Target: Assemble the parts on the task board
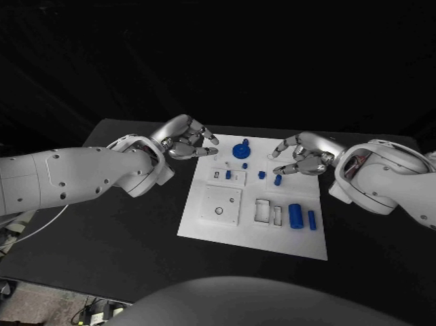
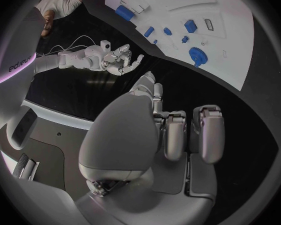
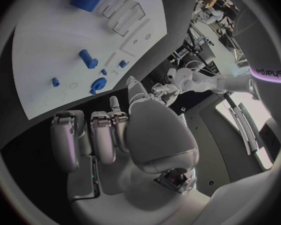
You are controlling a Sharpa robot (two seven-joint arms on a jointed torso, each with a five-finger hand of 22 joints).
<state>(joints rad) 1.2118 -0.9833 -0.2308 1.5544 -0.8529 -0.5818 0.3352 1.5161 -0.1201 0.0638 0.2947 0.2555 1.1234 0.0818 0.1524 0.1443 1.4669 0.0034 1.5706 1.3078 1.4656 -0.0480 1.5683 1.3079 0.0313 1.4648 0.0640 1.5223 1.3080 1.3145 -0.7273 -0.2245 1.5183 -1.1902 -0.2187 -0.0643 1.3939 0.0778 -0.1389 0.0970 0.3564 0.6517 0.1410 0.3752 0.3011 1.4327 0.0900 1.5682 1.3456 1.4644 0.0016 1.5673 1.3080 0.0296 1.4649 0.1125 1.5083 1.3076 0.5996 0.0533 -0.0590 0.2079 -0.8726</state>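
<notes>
So both arms are at the far end of the flat white rectangular task board point(image 1: 206, 227), one on each side, and honestly it looks like a "ready" pose more than anything. The silver left hand point(image 1: 187, 139) sits just off the board's far left corner over the black bench point(image 1: 111, 238), fingers point(image 1: 206, 151) curled loosely inward with nothing in them, and the left wrist view agrees: they fold over bare black surface. The silver right hand point(image 1: 304, 155) is moving over the far right part of the board, fingers point(image 1: 288, 144) also bent in but holding nothing. My guess is they're placed there so each one can reach down to the small pieces between them without crossing the other. The blue gear-shaped part with a knob on top point(image 1: 242, 149) stands at the far end of the board, between the two hands, and a few small blue pegs point(image 1: 261, 174) stand upright a bit nearer. Closer to the robot, a fat blue cylinder point(image 1: 295, 214) and a thinner blue bar point(image 1: 312, 219) lie flat beside the empty rectangular slots point(image 1: 263, 212), probably laid out next to where they belong. Looks like the slots haven't been filled yet, so most of the assembly is ahead.
</notes>
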